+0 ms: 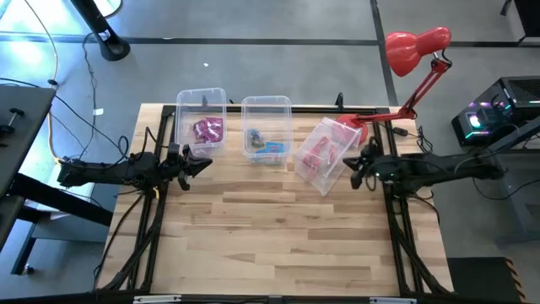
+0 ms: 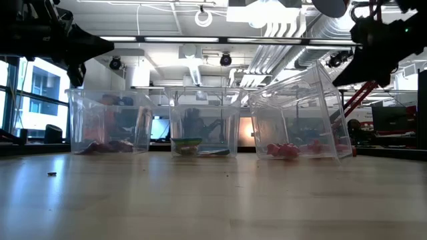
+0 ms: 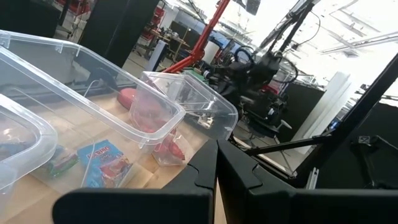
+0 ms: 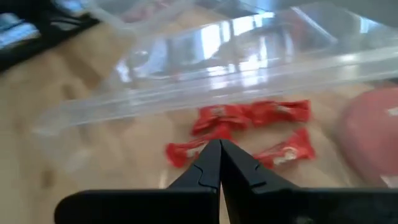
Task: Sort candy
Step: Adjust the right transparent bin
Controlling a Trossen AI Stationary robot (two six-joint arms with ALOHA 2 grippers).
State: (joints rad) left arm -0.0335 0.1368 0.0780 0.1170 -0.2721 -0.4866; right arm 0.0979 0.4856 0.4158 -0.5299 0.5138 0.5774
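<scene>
Left gripper (image 1: 202,163): fingers closed together, holding nothing, hovering just beside the left bin (image 1: 201,122) near the table's left edge. Left bin holds the purple candy (image 1: 207,129). Middle bin (image 1: 267,128) sits square, apart from its neighbours, with the blue candy (image 1: 268,148) inside. Right bin (image 1: 326,155) is tilted and skewed, with the red candy (image 4: 249,134) inside and the red lamp (image 1: 416,46) behind it. Right gripper (image 1: 355,171): fingers pressed shut, empty, at the right bin's outer wall. The wooden table (image 1: 278,241) in front of the bins is open.
</scene>
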